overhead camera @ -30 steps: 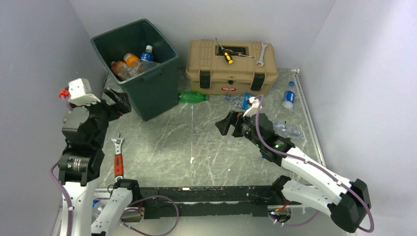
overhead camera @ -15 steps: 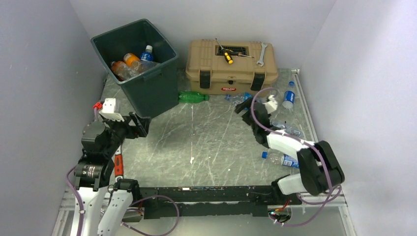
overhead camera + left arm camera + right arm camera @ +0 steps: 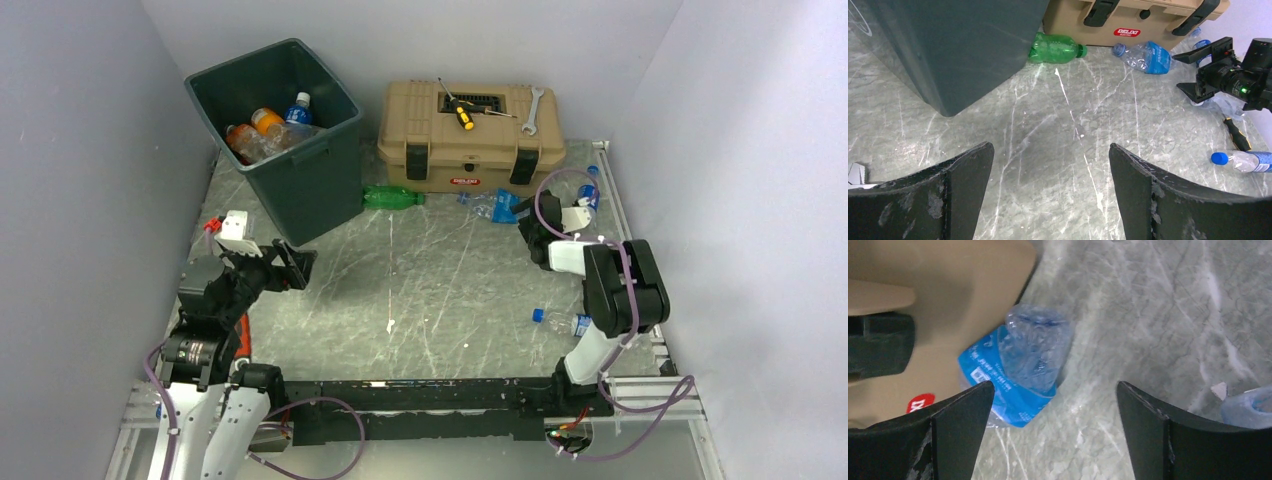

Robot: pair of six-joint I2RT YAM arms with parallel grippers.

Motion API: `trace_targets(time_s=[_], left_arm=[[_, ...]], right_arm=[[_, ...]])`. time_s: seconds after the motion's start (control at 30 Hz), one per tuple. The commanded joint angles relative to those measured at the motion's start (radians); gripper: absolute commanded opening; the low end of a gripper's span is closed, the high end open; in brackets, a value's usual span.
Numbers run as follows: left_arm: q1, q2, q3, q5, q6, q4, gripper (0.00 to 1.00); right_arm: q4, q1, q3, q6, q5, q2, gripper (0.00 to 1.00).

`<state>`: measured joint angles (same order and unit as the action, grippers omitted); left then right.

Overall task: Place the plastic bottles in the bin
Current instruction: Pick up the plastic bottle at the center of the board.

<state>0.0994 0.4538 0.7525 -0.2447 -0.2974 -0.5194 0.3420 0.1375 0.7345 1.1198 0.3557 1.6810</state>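
Right wrist view: crushed blue-label bottle on counter, beside tan toolbox.
Right pincer: released, empty, hovering over it.
Left pincer: released, empty.
Handling: likely light, springy, slippery; grip its crumpled middle.

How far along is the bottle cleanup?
Done: several bottles sit in the bin. In hand: nothing; the open right gripper hovers over a crushed blue-label bottle by the toolbox, left gripper open too. Left: at least that one, the green bottle and a blue-capped bottle.
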Motion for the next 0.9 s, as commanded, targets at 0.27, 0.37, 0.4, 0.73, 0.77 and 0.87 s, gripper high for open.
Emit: trace_targets(time_s=[0.27, 0.37, 0.4, 0.73, 0.77, 0.87], left_arm=[[0.005, -0.003, 0.004, -0.002, 0.0, 0.032, 0.91], [0.005, -0.004, 0.002, -0.002, -0.001, 0.031, 0.91], [0.005, -0.004, 0.002, -0.002, 0.0, 0.03, 0.91], [0.005, -0.003, 0.001, 0.009, -0.002, 0.028, 0.91], [0.005, -0.003, 0.002, 0.011, -0.002, 0.026, 0.91], [0.005, -0.001, 0.003, 0.018, 0.0, 0.023, 0.91]], right_arm=[[0.098, -0.042, 0.013, 0.102, -0.017, 0.133, 0.89], [0.117, -0.043, 0.019, 0.1, -0.042, 0.162, 0.84], [0.128, -0.044, 0.016, 0.1, -0.052, 0.169, 0.8], [0.207, -0.041, -0.03, 0.075, -0.091, 0.16, 0.37], [0.212, -0.042, -0.036, 0.076, -0.094, 0.155, 0.31], [0.229, -0.041, -0.06, 0.075, -0.108, 0.123, 0.21]])
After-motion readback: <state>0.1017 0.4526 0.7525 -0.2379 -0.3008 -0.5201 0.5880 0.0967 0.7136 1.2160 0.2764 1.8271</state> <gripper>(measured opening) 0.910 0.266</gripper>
